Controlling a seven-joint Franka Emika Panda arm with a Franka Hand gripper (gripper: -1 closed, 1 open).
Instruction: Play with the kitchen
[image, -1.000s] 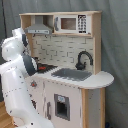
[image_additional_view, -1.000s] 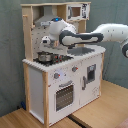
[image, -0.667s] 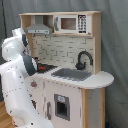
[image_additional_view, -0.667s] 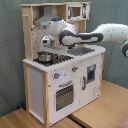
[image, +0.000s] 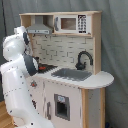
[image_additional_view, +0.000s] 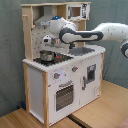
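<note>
Arm (image_additional_view: 85, 34) reached over the kitchen (image_additional_view: 60, 80) hob at frame's upper left, pincer (image_additional_view: 48, 42) above a pot (image_additional_view: 47, 56); pincer state unclear. Play looked mid-way.

The first exterior view faces the kitchen (image: 75, 75) from its sink end, close behind the arm (image: 17, 85), which fills the first exterior view's left. The second exterior view looks from the hob corner, farther back. Both exterior views share the worktop, sink and backboard.
</note>
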